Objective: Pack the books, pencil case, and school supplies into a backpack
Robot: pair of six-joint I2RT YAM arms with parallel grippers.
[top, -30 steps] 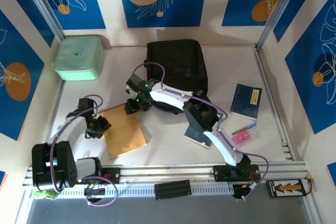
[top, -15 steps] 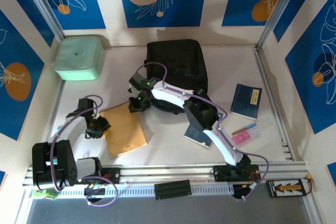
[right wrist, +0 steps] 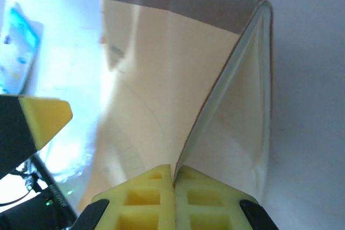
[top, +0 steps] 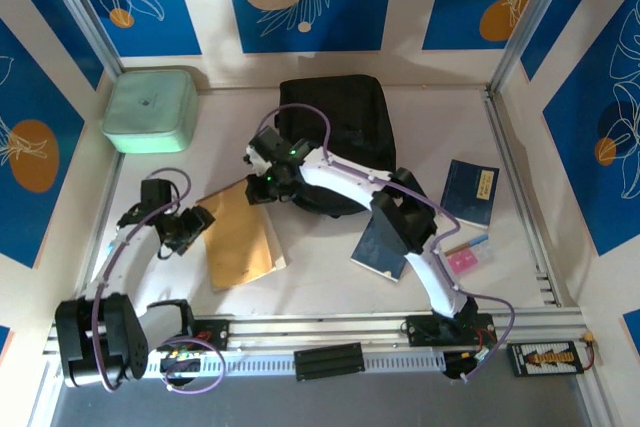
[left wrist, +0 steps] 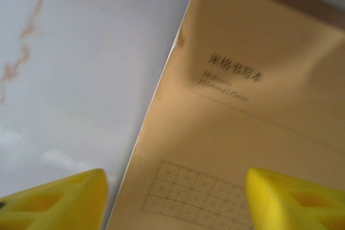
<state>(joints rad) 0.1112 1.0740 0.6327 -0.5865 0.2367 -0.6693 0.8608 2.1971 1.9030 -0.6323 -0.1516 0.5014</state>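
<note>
Sitting in the far left corner, the mint-green box [top: 150, 109] is well apart from the work and takes no room from it. Just right of it and nearer, the left gripper [top: 196, 223] hangs over the left edge of the tan notebook [top: 240, 239]. Its yellow fingers [left wrist: 59, 195] are spread wide with nothing between them, probably ready to steady or take that side.

The notebook lies tilted on the table [top: 320, 282], between the left gripper and the backpack. At its far right corner the right gripper [top: 263, 187] has its pads [right wrist: 151, 197] pressed together on the cover edge. In the right wrist view the cover peels up from the pages, so this looks like a cover-only grip that could let the notebook fall open.

Immediately right and farther back, the black backpack [top: 340, 122] lies flat; whether its mouth is open I cannot tell. The right arm crosses its near edge, so the way in is crowded.

The books wait to the right: one dark blue book [top: 378, 251] sits partly under the right arm, the other [top: 470, 192] near the right rail. A small pink case [top: 462, 261] lies between them. Bare table near the rail leaves room to reposition.
</note>
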